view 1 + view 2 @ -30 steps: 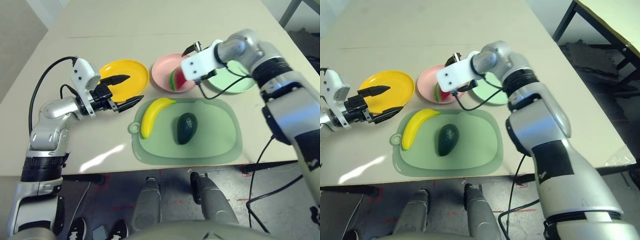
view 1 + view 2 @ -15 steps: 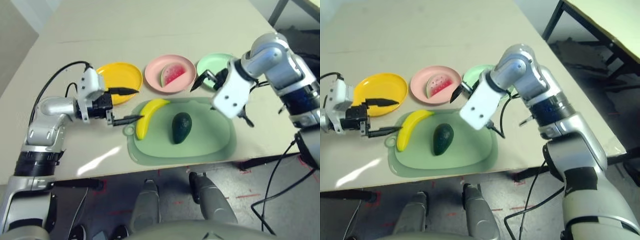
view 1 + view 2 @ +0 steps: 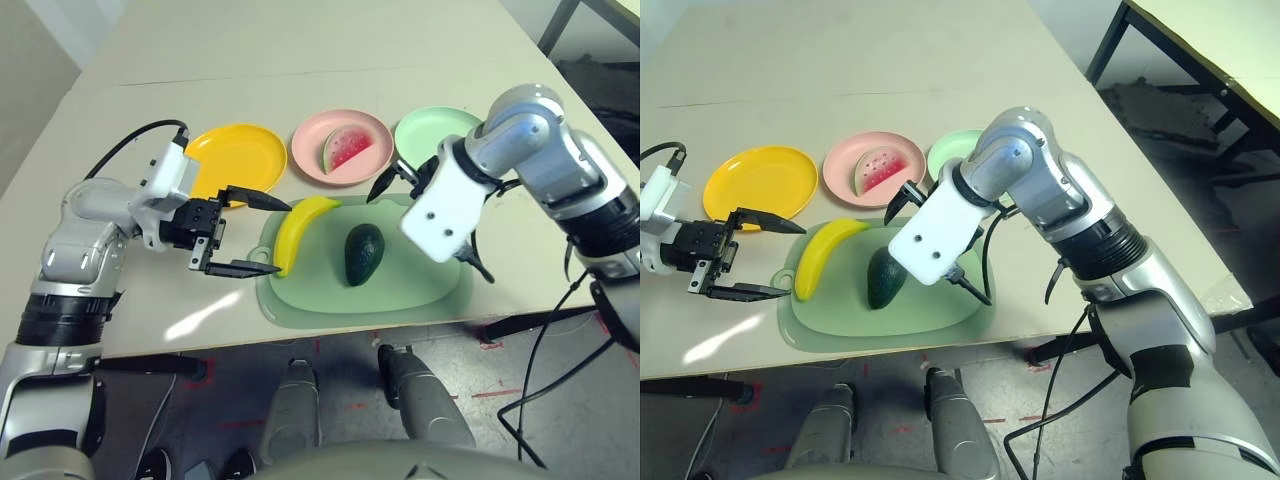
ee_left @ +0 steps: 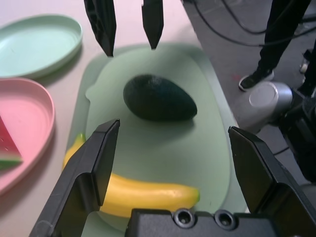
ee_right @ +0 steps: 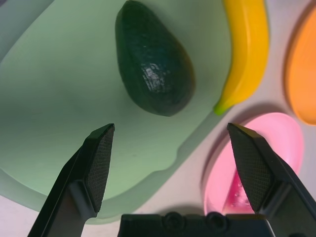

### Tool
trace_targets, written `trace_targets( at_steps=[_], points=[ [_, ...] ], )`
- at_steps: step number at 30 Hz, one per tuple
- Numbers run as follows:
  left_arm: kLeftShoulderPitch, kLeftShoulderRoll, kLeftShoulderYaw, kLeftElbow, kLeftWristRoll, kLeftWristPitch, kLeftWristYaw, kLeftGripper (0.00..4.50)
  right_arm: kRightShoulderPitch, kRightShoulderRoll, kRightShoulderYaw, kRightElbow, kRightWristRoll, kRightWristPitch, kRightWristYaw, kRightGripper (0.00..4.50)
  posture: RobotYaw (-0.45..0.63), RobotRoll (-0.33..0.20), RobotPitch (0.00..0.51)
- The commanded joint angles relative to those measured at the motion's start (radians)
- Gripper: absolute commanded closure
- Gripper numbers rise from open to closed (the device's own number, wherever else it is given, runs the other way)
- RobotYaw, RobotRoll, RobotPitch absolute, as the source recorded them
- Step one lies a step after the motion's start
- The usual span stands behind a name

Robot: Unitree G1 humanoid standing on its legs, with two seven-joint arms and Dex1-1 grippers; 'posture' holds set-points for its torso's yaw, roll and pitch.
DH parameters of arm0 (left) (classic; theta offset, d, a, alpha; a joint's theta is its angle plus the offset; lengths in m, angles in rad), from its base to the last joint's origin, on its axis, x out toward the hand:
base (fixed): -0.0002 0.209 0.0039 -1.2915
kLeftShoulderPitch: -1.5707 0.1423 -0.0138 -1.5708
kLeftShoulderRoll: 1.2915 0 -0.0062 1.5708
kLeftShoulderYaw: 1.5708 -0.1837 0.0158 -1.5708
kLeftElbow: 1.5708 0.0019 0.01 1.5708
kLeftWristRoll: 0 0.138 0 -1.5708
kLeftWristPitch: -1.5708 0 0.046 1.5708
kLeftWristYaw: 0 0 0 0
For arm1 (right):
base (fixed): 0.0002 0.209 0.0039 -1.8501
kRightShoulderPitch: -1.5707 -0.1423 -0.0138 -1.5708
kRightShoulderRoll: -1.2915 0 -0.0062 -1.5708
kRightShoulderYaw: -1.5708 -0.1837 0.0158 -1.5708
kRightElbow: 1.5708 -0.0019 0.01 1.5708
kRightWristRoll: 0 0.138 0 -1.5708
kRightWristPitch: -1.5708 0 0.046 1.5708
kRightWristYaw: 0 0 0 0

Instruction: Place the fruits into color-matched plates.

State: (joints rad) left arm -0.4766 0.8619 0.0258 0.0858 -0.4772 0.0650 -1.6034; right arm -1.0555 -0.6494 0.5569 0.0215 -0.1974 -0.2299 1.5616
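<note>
Left pincer point(image 3: 247, 231) apart beside banana point(image 3: 293, 231) at mat's point(image 3: 400, 296) left edge; right pincer point(image 3: 427, 222) apart over avocado point(image 3: 364, 254), mat centre.

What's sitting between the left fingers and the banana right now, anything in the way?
Nothing visible. The left gripper is open beside the banana, which lies on the green mat; only bare table and mat edge lie between them.

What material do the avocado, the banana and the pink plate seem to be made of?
Avocado: probably hard plastic, dark green, finely pebbled skin with a small glint.
Banana: likely smooth plastic, even yellow, soft sheen.
Pink plate: apparently moulded plastic, uniform colour, thin raised rim, semi-matt.
</note>
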Motion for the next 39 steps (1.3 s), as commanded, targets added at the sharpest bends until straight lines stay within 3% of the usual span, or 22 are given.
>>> trace_targets(
  at_steps=[1,39],
  points=[
    [0.021,0.004,-0.007,0.024,0.025,-0.036,-0.010,0.00,0.026,0.012,0.021,-0.023,-0.012,0.027,0.002,0.05,-0.06,0.000,0.228],
    [0.068,0.027,-0.033,-0.035,0.002,-0.054,-0.011,0.00,0.086,0.176,0.092,0.063,-0.086,0.065,-0.059,0.05,-0.02,0.000,0.237]
  ],
)
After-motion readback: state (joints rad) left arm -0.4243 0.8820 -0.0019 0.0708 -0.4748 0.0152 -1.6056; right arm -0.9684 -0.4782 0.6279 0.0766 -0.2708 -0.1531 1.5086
